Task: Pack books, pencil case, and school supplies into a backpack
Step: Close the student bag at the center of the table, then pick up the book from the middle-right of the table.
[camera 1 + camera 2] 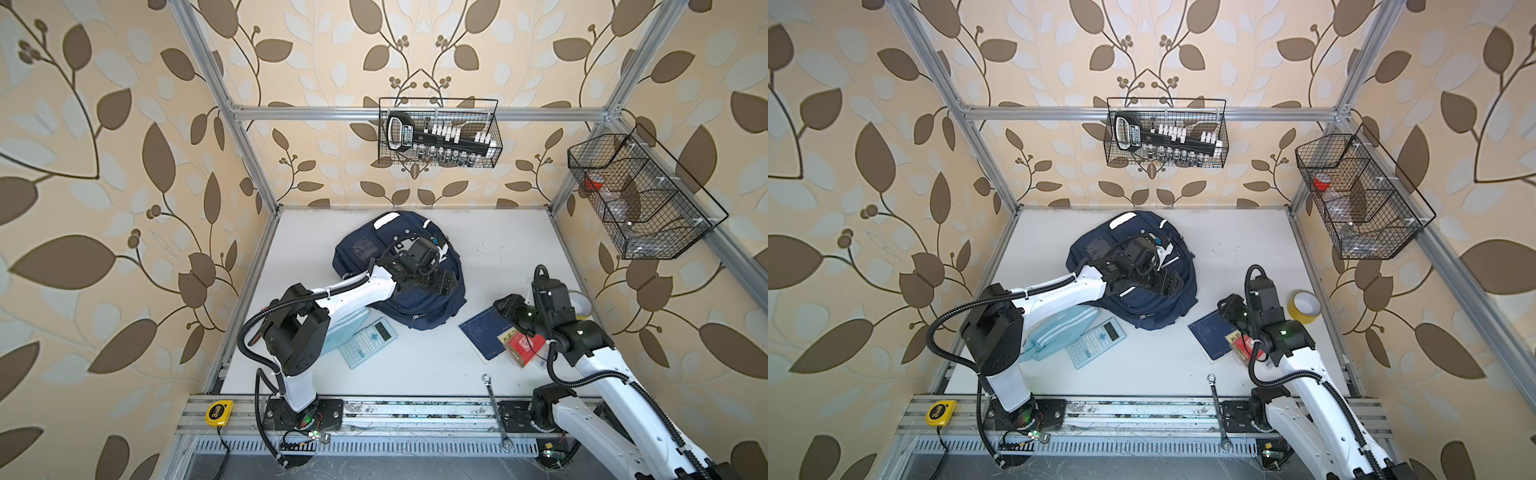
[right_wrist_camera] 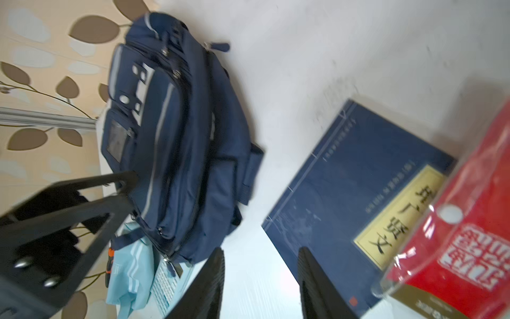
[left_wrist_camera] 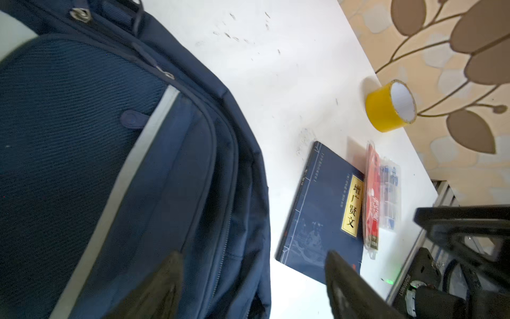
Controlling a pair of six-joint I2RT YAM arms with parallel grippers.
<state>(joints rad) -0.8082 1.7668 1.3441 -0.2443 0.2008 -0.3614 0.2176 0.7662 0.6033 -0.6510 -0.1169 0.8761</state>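
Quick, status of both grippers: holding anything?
Left gripper: fingers open, empty, above the large navy fabric backpack.
Right gripper: fingers open, empty, near the thin navy book with a yellow label strip.

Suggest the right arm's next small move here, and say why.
Probably lower the right gripper onto the free edge of the book and close. Its jaws stand open and empty over that navy cover, which lies flat on the table, while the red packet overlaps its labelled side, so the free edge looks easier to grip.
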